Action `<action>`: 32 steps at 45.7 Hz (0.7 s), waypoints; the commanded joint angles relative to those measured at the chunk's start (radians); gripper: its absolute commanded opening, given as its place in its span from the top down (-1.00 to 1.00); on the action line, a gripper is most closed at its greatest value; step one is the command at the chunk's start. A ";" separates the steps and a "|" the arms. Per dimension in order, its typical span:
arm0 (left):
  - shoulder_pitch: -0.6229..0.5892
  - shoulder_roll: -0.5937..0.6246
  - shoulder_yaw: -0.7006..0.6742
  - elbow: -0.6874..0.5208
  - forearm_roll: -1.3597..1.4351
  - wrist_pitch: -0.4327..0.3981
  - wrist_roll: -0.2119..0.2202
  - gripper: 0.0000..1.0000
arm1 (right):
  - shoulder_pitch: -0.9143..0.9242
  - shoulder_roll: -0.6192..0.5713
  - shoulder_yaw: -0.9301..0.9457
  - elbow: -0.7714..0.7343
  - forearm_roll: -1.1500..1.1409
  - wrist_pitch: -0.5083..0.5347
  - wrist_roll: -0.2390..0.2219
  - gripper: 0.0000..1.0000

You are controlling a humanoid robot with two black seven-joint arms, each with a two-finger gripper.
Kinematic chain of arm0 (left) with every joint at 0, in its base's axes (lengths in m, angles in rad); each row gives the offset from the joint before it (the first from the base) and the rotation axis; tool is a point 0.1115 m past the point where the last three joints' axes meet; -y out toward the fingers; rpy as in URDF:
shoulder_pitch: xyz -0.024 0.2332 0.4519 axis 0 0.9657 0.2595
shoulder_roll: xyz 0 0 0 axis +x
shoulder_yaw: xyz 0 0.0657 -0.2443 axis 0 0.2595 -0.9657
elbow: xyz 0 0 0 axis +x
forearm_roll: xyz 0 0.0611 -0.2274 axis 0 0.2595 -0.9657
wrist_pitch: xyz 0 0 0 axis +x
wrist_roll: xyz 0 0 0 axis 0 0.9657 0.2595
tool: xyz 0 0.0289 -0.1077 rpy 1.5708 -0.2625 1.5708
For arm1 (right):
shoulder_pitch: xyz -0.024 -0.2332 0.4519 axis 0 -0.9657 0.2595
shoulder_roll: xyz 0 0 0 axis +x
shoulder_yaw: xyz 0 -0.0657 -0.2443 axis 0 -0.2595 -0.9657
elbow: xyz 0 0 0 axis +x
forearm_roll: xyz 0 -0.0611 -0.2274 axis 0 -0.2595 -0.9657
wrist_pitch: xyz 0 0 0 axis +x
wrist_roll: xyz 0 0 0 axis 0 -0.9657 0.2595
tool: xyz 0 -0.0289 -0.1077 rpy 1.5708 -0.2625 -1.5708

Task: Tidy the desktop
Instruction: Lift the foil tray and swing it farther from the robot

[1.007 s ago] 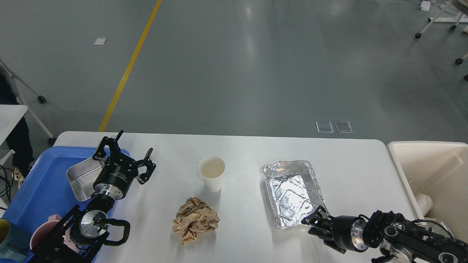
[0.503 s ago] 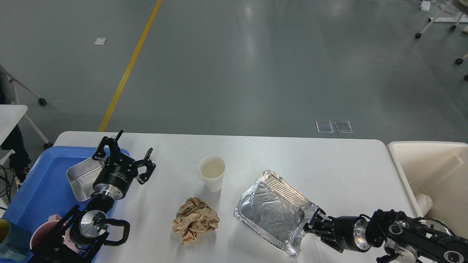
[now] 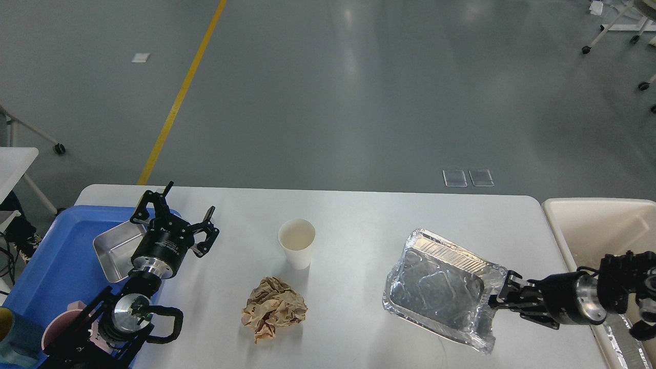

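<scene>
The white desktop (image 3: 359, 215) fills the lower half of the head view. On it stand a white paper cup (image 3: 296, 243) and a crumpled brown paper ball (image 3: 274, 307). My right gripper (image 3: 505, 294) is shut on the corner of a silver foil tray (image 3: 441, 288) and holds it tilted above the desktop's right side. My left gripper (image 3: 174, 218) is open and empty at the desktop's left edge, beside a small steel pan (image 3: 115, 248).
A blue plastic tray (image 3: 61, 256) at the left holds the steel pan, a pink cup (image 3: 56, 333) and a teal mug. A beige bin (image 3: 599, 230) stands off the desktop's right edge.
My right gripper took the foil tray by its corner, lifted it tilted, and carried it to the right toward the beige bin. The left arm has not moved.
</scene>
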 commanded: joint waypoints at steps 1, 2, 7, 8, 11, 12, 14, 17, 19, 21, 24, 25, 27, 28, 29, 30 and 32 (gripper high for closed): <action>-0.002 -0.001 0.001 -0.002 0.000 0.004 0.000 -0.94 | 0.035 -0.096 0.000 0.014 0.000 0.071 -0.017 1.00; -0.002 -0.001 0.001 -0.003 0.000 0.006 0.000 -0.94 | 0.040 -0.107 0.000 0.014 0.000 0.077 -0.022 1.00; -0.002 0.001 -0.001 -0.006 0.000 0.009 0.000 -0.94 | 0.075 -0.153 0.000 0.016 0.000 0.098 -0.034 1.00; -0.002 0.002 -0.001 -0.006 0.000 0.009 0.000 -0.94 | 0.086 -0.161 0.000 0.016 0.000 0.106 -0.039 1.00; -0.002 0.004 -0.001 -0.006 0.000 0.010 0.000 -0.94 | 0.118 -0.179 -0.002 0.014 0.002 0.129 -0.045 1.00; -0.002 0.005 -0.001 -0.006 0.000 0.010 0.000 -0.94 | 0.127 -0.185 -0.002 0.013 0.002 0.137 -0.045 1.00; -0.002 0.007 -0.001 -0.006 0.000 0.010 0.000 -0.94 | 0.144 -0.198 -0.002 0.008 0.002 0.147 -0.046 1.00; -0.002 0.009 0.001 -0.006 0.000 0.010 0.000 -0.94 | 0.179 -0.210 -0.002 0.008 -0.001 0.170 -0.048 1.00; -0.002 0.010 0.001 -0.006 0.002 0.010 0.000 -0.94 | 0.201 -0.207 -0.002 0.007 -0.003 0.183 -0.054 1.00; -0.002 0.012 0.001 -0.006 0.003 0.010 0.000 -0.94 | 0.224 -0.198 -0.002 0.005 -0.007 0.192 -0.069 1.00; -0.003 0.015 0.001 -0.006 0.006 0.010 0.000 -0.94 | 0.262 -0.175 -0.006 0.005 -0.013 0.218 -0.089 1.00; -0.003 0.015 0.001 -0.006 0.008 0.010 0.000 -0.94 | 0.276 -0.166 -0.012 0.004 -0.015 0.230 -0.092 1.00; -0.003 0.016 0.001 -0.006 0.008 0.010 -0.002 -0.94 | 0.307 -0.144 -0.032 -0.001 -0.020 0.243 -0.099 1.00; -0.003 0.016 0.001 -0.006 0.008 0.010 -0.002 -0.94 | 0.324 -0.132 -0.045 -0.006 -0.026 0.247 -0.102 1.00; -0.003 0.018 0.001 -0.006 0.008 0.012 0.000 -0.94 | 0.343 -0.123 -0.060 -0.009 -0.029 0.250 -0.106 1.00; -0.003 0.018 0.001 -0.006 0.008 0.012 -0.002 -0.94 | 0.362 -0.112 -0.078 -0.015 -0.033 0.250 -0.112 1.00; -0.002 0.022 0.001 -0.006 0.008 0.012 -0.002 -0.94 | 0.402 -0.084 -0.124 -0.027 -0.038 0.253 -0.126 1.00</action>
